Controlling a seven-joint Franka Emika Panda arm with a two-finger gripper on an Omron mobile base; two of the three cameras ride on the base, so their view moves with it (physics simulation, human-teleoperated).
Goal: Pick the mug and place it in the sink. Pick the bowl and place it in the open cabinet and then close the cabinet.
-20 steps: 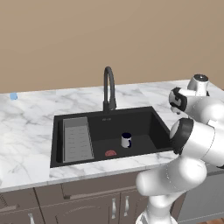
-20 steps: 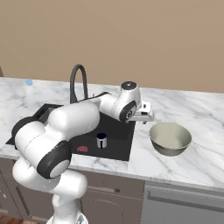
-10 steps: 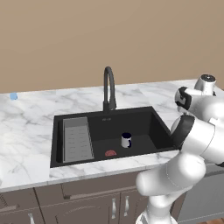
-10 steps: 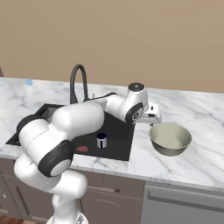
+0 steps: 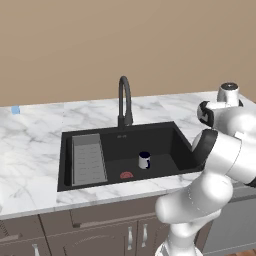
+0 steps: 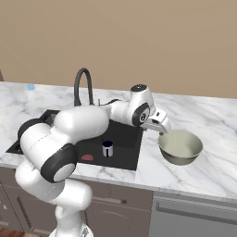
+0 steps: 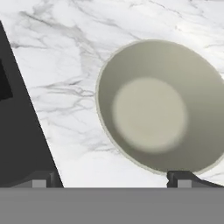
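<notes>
In the right base view, the mug (image 6: 107, 148) stands upright inside the sink (image 6: 127, 155), left of the pincer (image 6: 161, 126). The pincer hangs wide open and empty just above the near-left rim of the bowl (image 6: 180, 146), which sits on the marble surface (image 6: 217, 162) right of the sink

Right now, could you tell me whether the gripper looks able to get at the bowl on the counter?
Probably yes. The gripper hangs with its jaws open just above the near rim of the bowl, which sits alone on bare marble counter with nothing between them.
</notes>
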